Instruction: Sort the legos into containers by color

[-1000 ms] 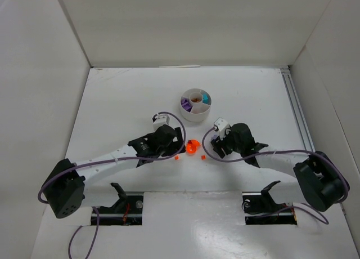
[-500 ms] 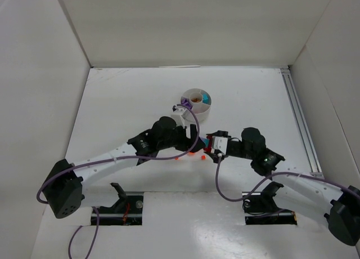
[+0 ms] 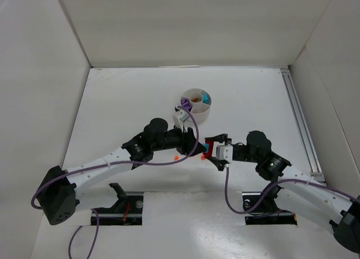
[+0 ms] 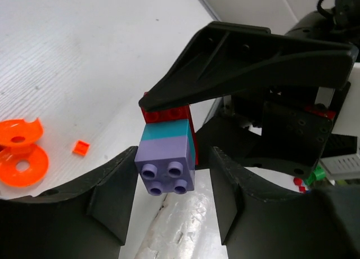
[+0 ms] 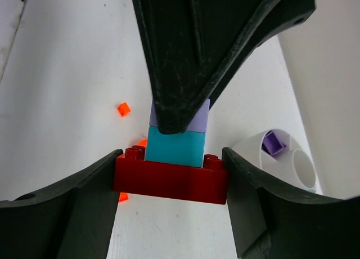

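Lego stack [image 5: 171, 157] pinched in right claw [image 5: 171, 177]; opposing left claw [image 4: 174, 160] spread astride lilac brick [image 4: 165, 156].

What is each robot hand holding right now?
Left gripper: around the lilac brick, grip cannot be told.
Right gripper: closed on the red brick.

Left fingers [image 4: 115, 194] have closed toward the lego stack [image 4: 167, 157].

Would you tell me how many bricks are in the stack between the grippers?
3: red brick in the right gripper, teal brick in the middle, lilac brick inside the left gripper.
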{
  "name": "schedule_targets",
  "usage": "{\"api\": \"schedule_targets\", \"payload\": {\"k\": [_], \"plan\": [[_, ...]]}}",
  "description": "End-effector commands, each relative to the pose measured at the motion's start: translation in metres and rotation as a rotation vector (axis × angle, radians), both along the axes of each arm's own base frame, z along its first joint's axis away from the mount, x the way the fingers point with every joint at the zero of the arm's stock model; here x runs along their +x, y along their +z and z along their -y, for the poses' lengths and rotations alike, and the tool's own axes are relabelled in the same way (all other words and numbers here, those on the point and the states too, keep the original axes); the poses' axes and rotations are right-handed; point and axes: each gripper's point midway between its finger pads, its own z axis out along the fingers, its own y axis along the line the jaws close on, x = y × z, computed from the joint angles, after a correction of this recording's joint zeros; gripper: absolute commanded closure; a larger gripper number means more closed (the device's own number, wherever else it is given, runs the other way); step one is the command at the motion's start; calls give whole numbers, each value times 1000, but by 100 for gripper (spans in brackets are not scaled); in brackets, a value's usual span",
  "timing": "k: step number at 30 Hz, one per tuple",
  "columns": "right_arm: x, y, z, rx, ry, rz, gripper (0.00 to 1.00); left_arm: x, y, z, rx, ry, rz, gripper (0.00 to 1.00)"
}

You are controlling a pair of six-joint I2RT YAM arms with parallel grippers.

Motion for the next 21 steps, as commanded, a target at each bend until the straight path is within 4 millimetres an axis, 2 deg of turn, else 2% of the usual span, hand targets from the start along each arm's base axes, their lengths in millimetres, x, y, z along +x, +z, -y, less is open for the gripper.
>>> {"api": "schedule_targets", "payload": {"k": [1,2,4,6,7,13,17,18,20,21], "plan": [[-10,46,-7,94,74,119,59,-24,27,6,-108,-137,73,52],[-15,49,-7,104,94,127,59,-27,29,7,-120,-159,77,52],[-18,49,-8,106,110,125,61,-28,35,7,-134,-159,90,44],[-19,49,-9,108,121,124,61,-29,34,7,-134,-170,97,44],[-20,49,-9,108,121,124,62,-26,37,5,-140,-161,105,50],[-12,49,-6,102,77,128,62,-33,47,2,-165,-179,113,59],[-5,49,-4,96,33,133,62,-35,47,0,-169,-177,105,70],[-3,46,-2,87,21,127,62,-35,50,-1,-175,-178,112,77],[1,44,0,78,-3,122,63,-33,43,-3,-159,-168,97,77],[1,46,1,82,-12,130,63,-29,46,-6,-165,-153,105,78]]}}
